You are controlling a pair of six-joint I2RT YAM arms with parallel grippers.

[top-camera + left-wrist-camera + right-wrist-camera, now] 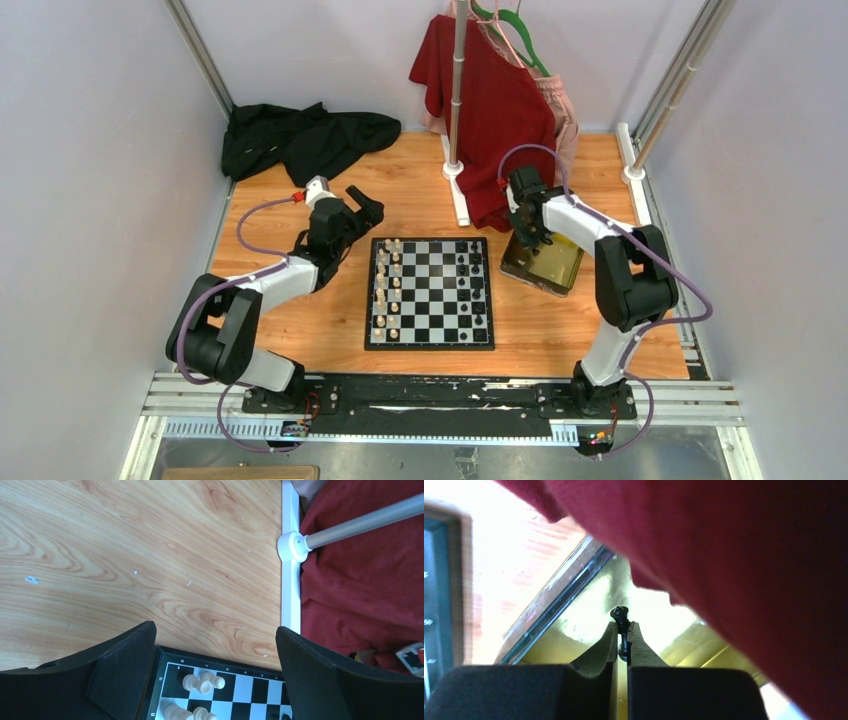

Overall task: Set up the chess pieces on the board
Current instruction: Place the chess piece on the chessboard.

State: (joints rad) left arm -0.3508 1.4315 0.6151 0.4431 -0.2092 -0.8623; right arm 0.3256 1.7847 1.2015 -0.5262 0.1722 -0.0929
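Note:
The chessboard [430,322] lies in the middle of the table. Cream-white pieces [387,285] stand in its two left columns and black pieces [475,283] in its right columns. My right gripper [523,240] is over the yellow-gold tray [562,272] and is shut on a small black piece [621,614], whose head sticks out between the fingertips. My left gripper [368,206] is open and empty, off the board's far left corner. Its wrist view shows the board's corner [170,658] with white pieces [202,682] between the fingers [125,665].
A red garment [495,110] hangs from a stand [458,85] at the back and drapes close over my right gripper, filling much of the right wrist view [749,555]. A black cloth [300,135] lies at the back left. White stand base [290,580].

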